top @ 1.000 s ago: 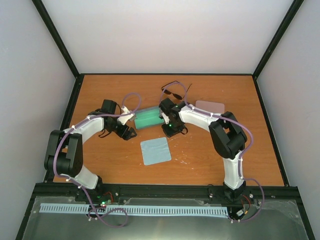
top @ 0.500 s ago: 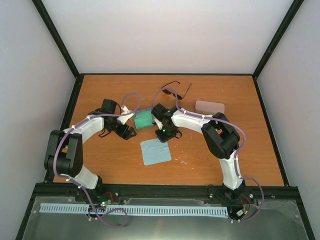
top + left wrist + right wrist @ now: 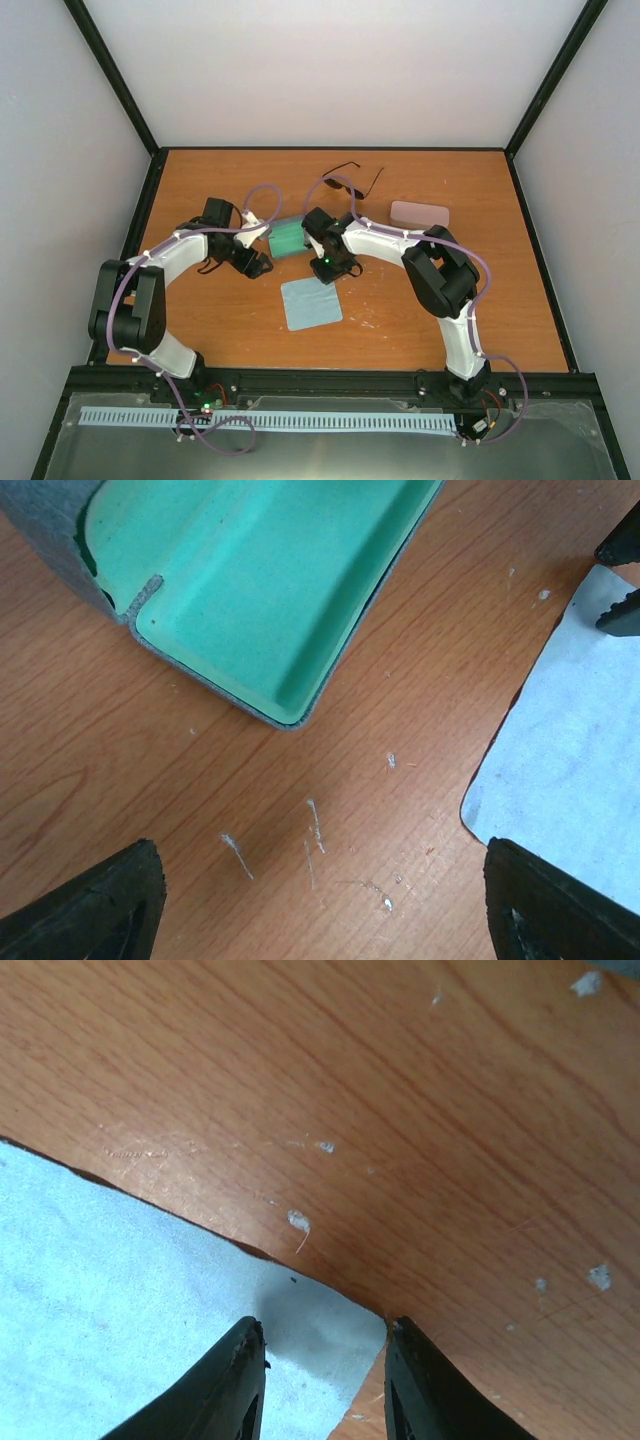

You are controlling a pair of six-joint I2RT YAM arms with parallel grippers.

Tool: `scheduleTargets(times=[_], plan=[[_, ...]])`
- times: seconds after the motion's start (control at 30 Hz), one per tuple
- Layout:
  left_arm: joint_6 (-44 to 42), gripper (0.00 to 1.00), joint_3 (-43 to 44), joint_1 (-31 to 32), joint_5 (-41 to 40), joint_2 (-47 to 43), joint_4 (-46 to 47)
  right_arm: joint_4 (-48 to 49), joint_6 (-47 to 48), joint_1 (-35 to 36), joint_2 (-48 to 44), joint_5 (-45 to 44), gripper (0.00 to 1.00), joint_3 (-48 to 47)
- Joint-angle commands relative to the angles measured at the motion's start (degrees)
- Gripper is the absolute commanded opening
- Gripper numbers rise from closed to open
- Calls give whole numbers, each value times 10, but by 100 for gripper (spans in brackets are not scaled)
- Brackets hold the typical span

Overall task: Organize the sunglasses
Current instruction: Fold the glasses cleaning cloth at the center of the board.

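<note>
Where my right gripper (image 3: 325,1385) hangs: low over a far corner of the light-blue cloth (image 3: 120,1300); jaws a little apart, the corner lying flat in the gap, nothing pinched.
My left gripper (image 3: 325,910): jaws wide apart over bare table (image 3: 200,780), holding nothing; the open case (image 3: 260,590), green-lined and empty, lies just beyond.
Black sunglasses (image 3: 345,183): on the table near the middle of its far edge, past the case; temples unfolded, it seems; neither hand touches them.
Handling, as I judge: light, thin, springy, easily bent; lenses slick and quick to scratch; I would take the frame at the bridge or a hinge corner, gently, never by a lens.
</note>
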State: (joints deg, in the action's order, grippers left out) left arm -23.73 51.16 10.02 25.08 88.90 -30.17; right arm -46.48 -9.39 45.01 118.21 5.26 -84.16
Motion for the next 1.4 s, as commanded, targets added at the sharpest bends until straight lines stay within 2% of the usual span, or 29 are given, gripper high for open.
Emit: scheduleTargets(times=[0.0,0.17,0.33,0.5,0.7,0.87,1.17,1.37], plan=[[-2,86,23,1,5,9,11,10,-9,-5,12,-21,33,7],[0,86,25,1,10,15,11,5,-6,-5,28,-16,30,5],[-4,86,26,7,16,21,5,3,-6,-5,36,-1,13,19],[-7,86,13,35,10,17,1,4,-8,-5,37,8,3,35],[-1,86,-1,71,5,13,-2,5,-16,-6,17,6,3,47],[-2,86,-4,76,-8,18,-6,13,-26,-5,-15,3,3,47],[4,82,-10,125,-58,42,-4,17,-37,-6,-53,-18,3,42],[7,77,-2,129,-67,61,-6,20,-42,-8,-74,-30,3,47]])
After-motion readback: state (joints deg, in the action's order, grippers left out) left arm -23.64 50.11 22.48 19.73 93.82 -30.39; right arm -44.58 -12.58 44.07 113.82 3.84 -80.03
